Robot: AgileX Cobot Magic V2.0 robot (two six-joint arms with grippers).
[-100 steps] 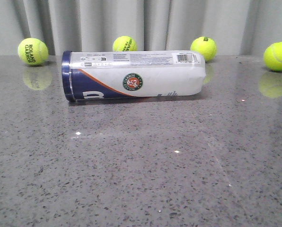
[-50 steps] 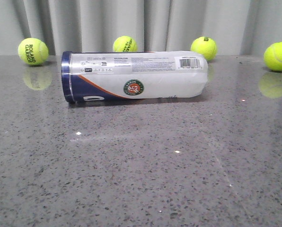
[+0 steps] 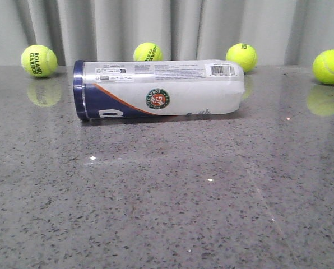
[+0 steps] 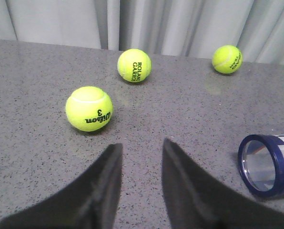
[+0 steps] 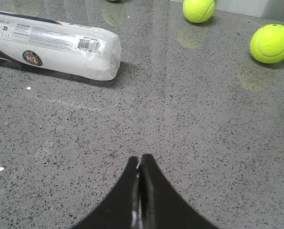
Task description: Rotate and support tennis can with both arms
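The tennis can (image 3: pixel 161 89) lies on its side on the grey stone table (image 3: pixel 167 196), with its navy rim to the left and its closed clear end to the right. The round logo faces the front camera. Neither gripper shows in the front view. My left gripper (image 4: pixel 142 143) is open and empty over bare table, apart from the can's open navy rim (image 4: pixel 263 164) off to one side. My right gripper (image 5: pixel 139 157) is shut and empty, well short of the can's closed end (image 5: pixel 104 55).
Several yellow tennis balls lie along the back by the grey curtain (image 3: pixel 38 61) (image 3: pixel 148 52) (image 3: pixel 241 57) (image 3: pixel 329 66). One ball (image 4: pixel 89 108) lies just ahead of my left fingers. Two balls (image 5: pixel 199 9) (image 5: pixel 271 44) lie beyond my right gripper.
The can rocked slightly about its long axis: the logo and barcode dipped toward the front, then rolled partly back. It stayed in the same spot.
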